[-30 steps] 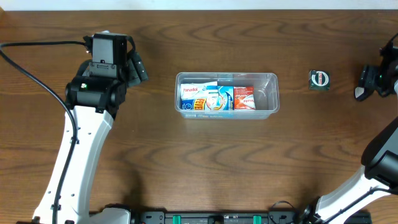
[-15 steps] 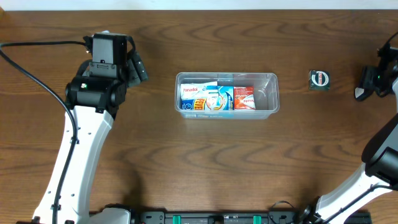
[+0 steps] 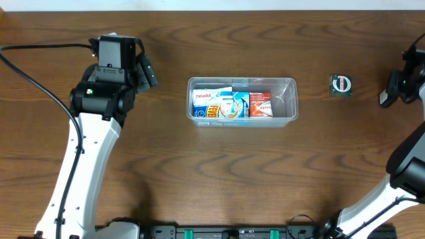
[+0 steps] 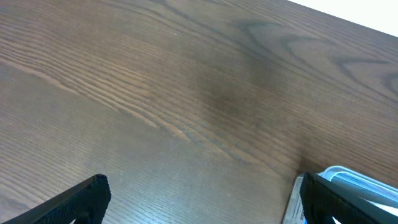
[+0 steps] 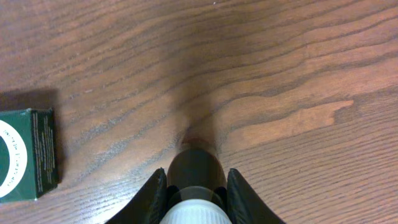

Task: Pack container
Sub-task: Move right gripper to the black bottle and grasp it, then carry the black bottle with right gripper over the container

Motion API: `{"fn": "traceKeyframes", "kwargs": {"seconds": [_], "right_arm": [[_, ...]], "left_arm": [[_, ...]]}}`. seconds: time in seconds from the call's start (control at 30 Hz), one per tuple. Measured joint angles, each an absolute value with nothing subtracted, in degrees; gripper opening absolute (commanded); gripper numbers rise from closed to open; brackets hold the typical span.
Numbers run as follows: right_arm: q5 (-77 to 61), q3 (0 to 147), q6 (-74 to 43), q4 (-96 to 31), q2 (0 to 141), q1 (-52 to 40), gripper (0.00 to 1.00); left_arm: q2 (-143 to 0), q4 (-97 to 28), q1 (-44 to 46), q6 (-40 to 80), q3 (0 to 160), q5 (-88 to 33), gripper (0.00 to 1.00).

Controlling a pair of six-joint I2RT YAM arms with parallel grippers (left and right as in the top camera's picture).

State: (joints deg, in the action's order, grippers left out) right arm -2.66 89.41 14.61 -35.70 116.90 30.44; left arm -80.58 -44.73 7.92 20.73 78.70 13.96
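Container (image 3: 242, 99) lies well left of the right gripper (image 3: 393, 89), which has edged slightly farther away, its fingers clamped on a small dark bottle (image 5: 196, 171). Left gripper (image 4: 203, 183) gapes empty. The bottle is still unpacked.

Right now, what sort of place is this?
Probably a robot test bench rather than a home: a left arm and right arm flank a wooden table, a clear container holds medicine boxes, and the right hand seems to grip a brown bottle beside a green box.
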Motion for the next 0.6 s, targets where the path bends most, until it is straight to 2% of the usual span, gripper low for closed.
{"fn": "traceKeyframes", "kwargs": {"seconds": [0.07,0.33,0.6], "right_arm": [[-2.76,89.41,14.57,-35.62,116.9,30.44,0.16],[-4.32,89.41,14.59,-35.7,116.71,30.46,0.1],[-6.44,89.41,12.88,-40.47,109.75,29.69,0.08]], "left_arm": [[-80.58,-44.75,7.92,20.73,78.7,13.96,0.98],[-80.58,-44.75,7.92,20.73,78.7,13.96,0.98],[-80.58,-44.75,7.92,20.73,78.7,13.96,0.98]]}}
